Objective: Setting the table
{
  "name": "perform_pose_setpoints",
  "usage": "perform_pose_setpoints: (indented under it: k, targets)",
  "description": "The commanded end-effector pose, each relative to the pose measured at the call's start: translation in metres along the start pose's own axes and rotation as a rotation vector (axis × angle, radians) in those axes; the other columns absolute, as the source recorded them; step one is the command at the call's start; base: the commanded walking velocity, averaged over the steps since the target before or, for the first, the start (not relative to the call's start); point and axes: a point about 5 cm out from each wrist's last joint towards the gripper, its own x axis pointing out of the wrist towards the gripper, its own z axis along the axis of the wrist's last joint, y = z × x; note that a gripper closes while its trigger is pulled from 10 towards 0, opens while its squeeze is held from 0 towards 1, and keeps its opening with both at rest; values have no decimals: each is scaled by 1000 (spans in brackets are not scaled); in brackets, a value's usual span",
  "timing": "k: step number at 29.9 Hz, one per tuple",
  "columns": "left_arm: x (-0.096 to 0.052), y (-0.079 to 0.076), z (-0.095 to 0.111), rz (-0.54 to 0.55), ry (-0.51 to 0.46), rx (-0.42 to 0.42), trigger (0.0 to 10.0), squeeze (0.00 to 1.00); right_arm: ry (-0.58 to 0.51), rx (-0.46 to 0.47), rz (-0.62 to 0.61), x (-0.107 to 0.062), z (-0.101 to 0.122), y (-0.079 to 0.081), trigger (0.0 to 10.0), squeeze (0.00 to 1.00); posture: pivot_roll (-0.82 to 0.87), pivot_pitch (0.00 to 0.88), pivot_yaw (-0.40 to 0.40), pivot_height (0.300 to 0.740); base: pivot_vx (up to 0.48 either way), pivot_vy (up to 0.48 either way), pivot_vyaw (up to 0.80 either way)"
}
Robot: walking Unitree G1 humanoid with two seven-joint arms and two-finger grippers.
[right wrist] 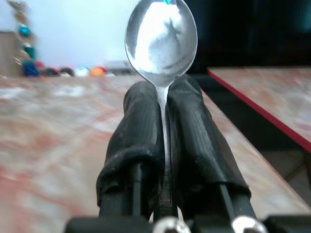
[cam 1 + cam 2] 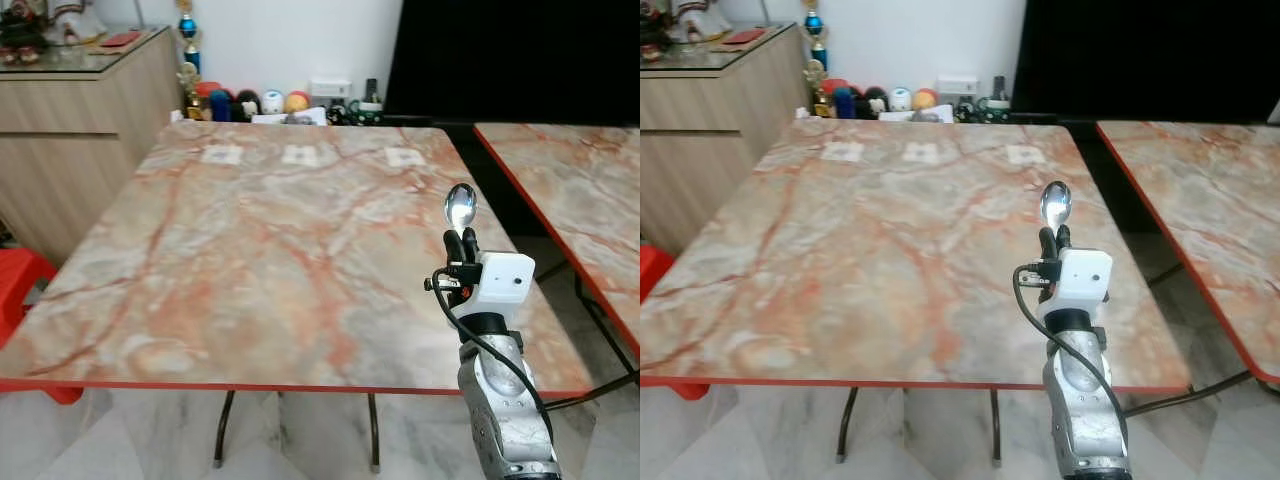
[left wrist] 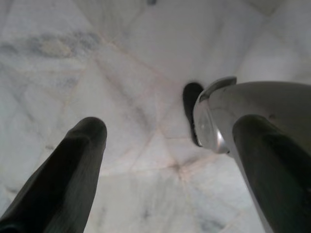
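Observation:
A silver spoon (image 2: 460,208) points forward, nearly level, bowl first, its handle pinched between the two black fingers of my right gripper (image 2: 463,240). The right gripper hovers over the near right part of the marble-patterned table (image 2: 250,260), close to the front edge. In the right wrist view the spoon (image 1: 161,41) extends from the closed fingers (image 1: 141,136), bowl at the far end. My left gripper (image 3: 165,160) hangs idle over the pale tiled floor, its fingers (image 3: 68,179) spread apart with nothing between them.
A second marble table (image 2: 580,190) stands to the right across a narrow gap. A wooden cabinet (image 2: 80,120) is at the back left, small toys and a trophy (image 2: 188,50) along the far wall, and a red stool (image 2: 20,280) at the left.

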Motion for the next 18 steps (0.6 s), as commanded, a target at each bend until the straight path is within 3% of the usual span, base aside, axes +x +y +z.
perform_pose_setpoints:
  k: [1, 9, 18]
  targets:
    - [0, -13, -1, -42, 10, 20, 10000, 0, -15, -12, -14, 0, 4, -3, 10000, 0, -13, 60, 2, 740, 0, -461, 0]
    - [0, -12, 1, -43, 0, 24, 10000, 0, -11, -20, -15, -1, 3, -3, 10000, 0, -12, 71, 5, 740, 0, -459, 0]
    - [-4, 6, -12, -24, 19, 20, 10000, 0, -21, -28, -27, -1, 5, -5, 10000, 0, -12, 77, 4, 740, 0, -458, 0]
